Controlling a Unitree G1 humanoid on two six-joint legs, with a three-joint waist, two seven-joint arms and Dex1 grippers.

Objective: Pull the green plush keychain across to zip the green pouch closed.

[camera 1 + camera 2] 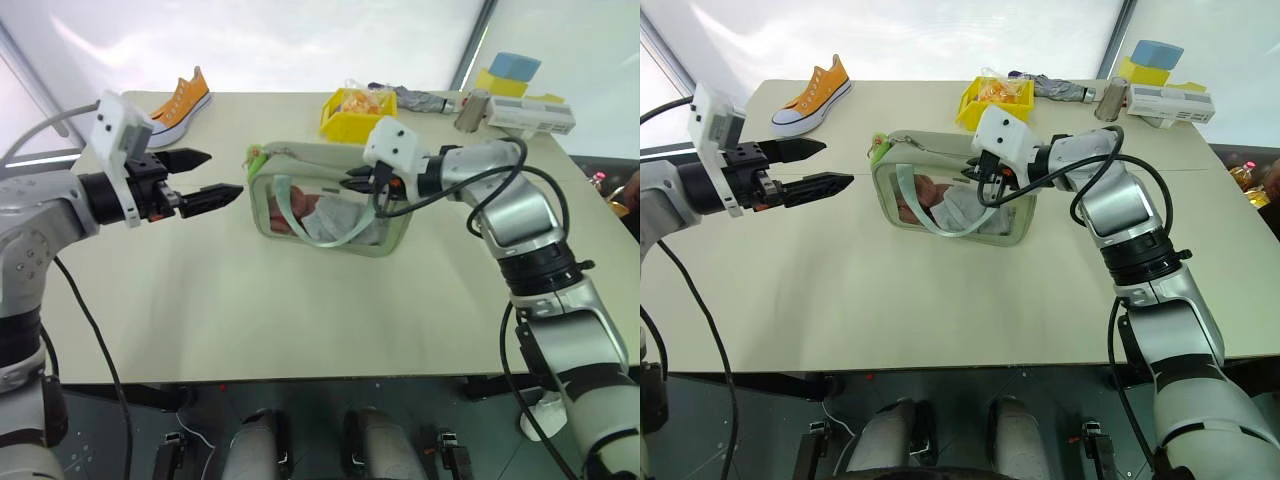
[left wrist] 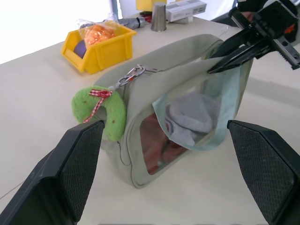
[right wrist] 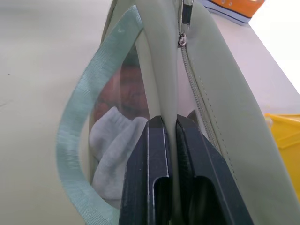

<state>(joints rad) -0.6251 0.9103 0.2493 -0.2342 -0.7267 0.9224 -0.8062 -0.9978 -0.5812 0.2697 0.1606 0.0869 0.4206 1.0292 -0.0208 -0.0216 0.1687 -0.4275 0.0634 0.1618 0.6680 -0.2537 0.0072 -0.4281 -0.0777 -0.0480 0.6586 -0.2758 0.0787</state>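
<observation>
Centrally on the table [image 1: 200, 300], the green pouch [image 1: 330, 160] is seen upright, the green plush keychain [image 2: 101, 110] hung at its left end. The right gripper [image 3: 169, 140] is clamped on the pouch's top edge, arm reaching leftward. The left gripper [image 1: 205, 178] is held level nearby, jaws spread, empty.

An orange sneaker [image 1: 178, 102] and a yellow bin [image 1: 352, 116] on the table [image 1: 300, 320].
</observation>
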